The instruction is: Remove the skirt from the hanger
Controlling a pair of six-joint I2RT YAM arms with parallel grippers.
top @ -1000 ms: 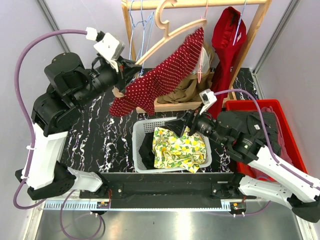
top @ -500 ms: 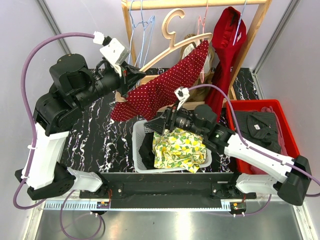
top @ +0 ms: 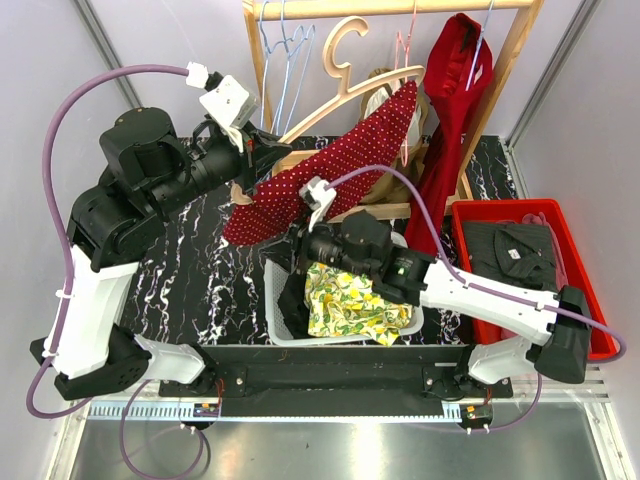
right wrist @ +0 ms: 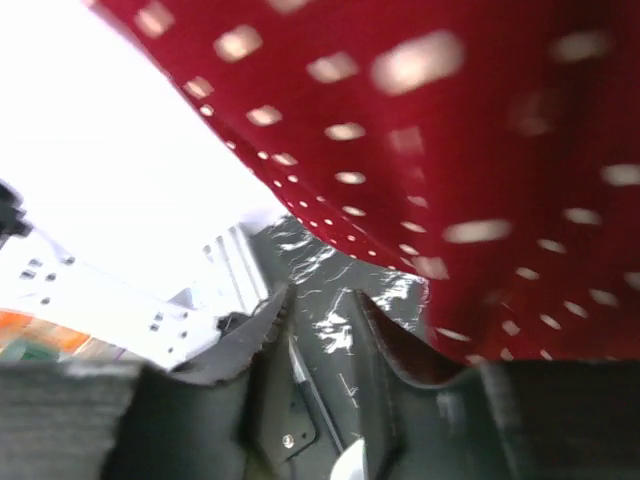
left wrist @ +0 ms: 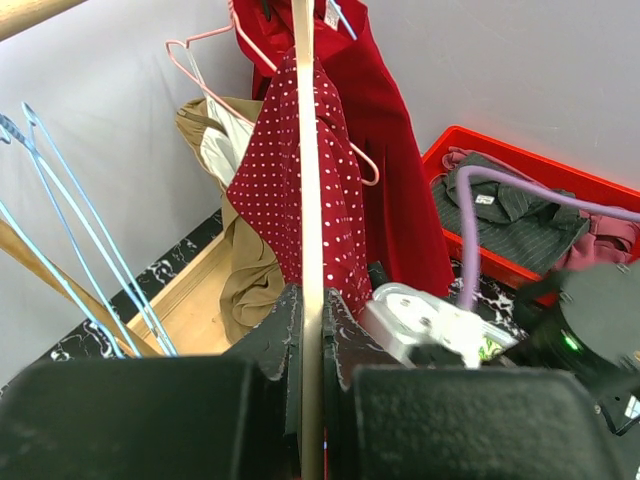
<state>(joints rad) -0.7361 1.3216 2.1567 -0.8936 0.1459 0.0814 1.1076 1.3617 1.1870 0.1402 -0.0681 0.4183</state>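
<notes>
Top external view gives you the reason for the hold. The left gripper (top: 255, 152) has its jaws clamped on the low end of the wooden hanger (left wrist: 310, 200) and carries it tilted, far end up by the rack (top: 400, 8). That puts the red dotted skirt (top: 340, 170) in open air, draped along the hanger's arm above the white basket (top: 272, 270) and the black marbled table (top: 200, 270), where your other arm can reach its lower edge. The right gripper (right wrist: 322, 300) sits just under that hem. In the right wrist view its jaws stand apart with bare table showing between them, and the cloth only overlaps one fingertip, so I would not call it a grip yet. My guess is that the left side serves as an anchor while the right pulls the skirt down and off toward the basket, which already holds a lemon-print cloth (top: 355, 290). As for writing, you have little. A white tag (left wrist: 487, 198) shows on the dark clothes in the red bin (top: 470, 212), too small to read, and no brand is legible anywhere.
</notes>
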